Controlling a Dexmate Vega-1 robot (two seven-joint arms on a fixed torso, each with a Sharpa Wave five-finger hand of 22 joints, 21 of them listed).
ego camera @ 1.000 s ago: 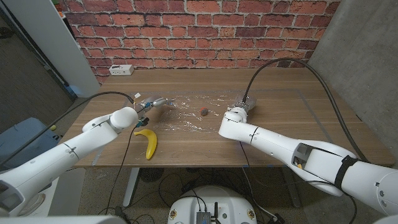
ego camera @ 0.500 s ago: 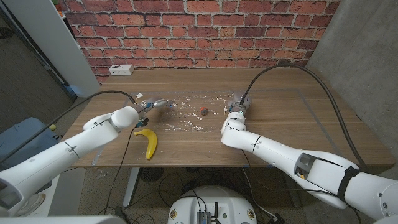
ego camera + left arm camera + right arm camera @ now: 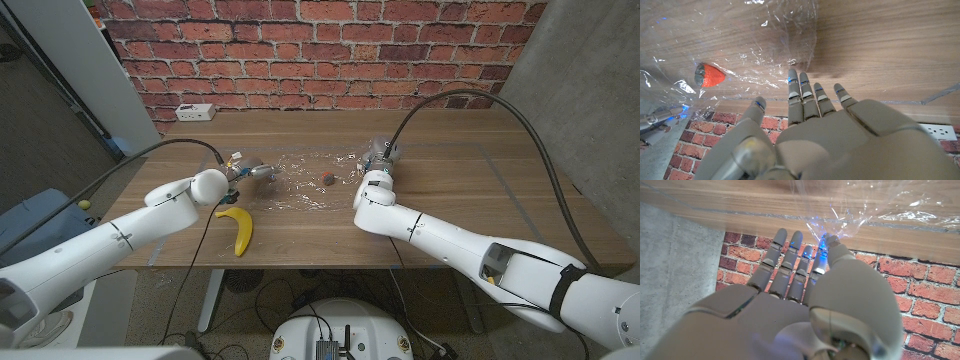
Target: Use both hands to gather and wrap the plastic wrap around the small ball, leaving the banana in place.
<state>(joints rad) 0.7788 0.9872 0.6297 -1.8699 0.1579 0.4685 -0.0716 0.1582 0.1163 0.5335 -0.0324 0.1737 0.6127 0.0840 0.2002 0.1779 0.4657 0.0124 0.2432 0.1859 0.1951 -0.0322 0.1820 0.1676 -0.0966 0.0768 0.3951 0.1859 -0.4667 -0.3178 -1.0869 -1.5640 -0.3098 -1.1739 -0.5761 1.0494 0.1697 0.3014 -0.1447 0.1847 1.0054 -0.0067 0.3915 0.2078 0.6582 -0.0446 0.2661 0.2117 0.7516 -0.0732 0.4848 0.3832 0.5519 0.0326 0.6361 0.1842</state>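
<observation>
Pinching the wrap's (image 3: 300,180) edge, right robot hand (image 3: 805,280); left robot hand (image 3: 810,107) spread, empty, near ball (image 3: 329,179); banana (image 3: 238,228) apart.

We're seeing ball (image 3: 328,179) lying on wrap (image 3: 305,182) mid-table, btwn hands; banana (image 3: 239,228) sitting front-left, off wrap.

you see a clear, glinting wrap (image 3: 300,180) on the brown wood-grain table (image 3: 450,200). on the wrap sits a ball (image 3: 328,179), dark reddish from the head, orange-red with a grey patch at the left wrist. off the wrap's near left corner lies a yellow banana (image 3: 240,228). both hands, left (image 3: 250,170) and right (image 3: 380,155), are pale grey. beyond the table stands a red brick wall (image 3: 320,50) with pale mortar.
</observation>
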